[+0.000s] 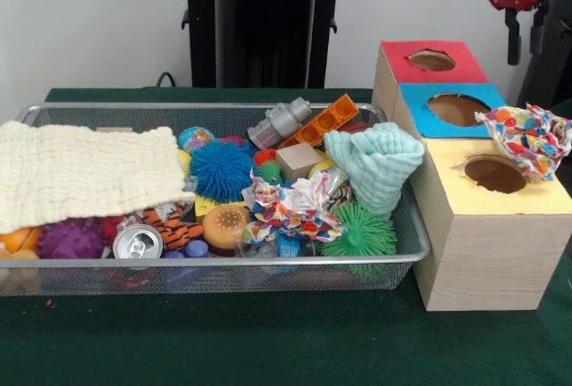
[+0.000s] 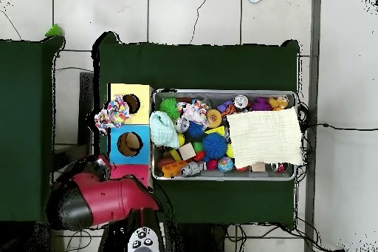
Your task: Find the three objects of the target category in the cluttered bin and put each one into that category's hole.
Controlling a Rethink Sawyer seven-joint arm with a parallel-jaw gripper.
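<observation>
Right, I'm seeing the arm (image 2: 103,199) hanging beside the box (image 1: 483,252); its claw is open. A patterned cloth (image 1: 529,138) is lying at the yellow hole (image 1: 494,174), others crumpled in the bin (image 1: 223,272).

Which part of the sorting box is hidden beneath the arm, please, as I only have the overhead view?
Observer: The front view shows a red section with its hole open and nothing sticking out.
Operator: Thank you. Is the mint cloth lying flat?
Observer: No, the mint cloth stands bunched upright, the tallest thing in the bin.
</observation>
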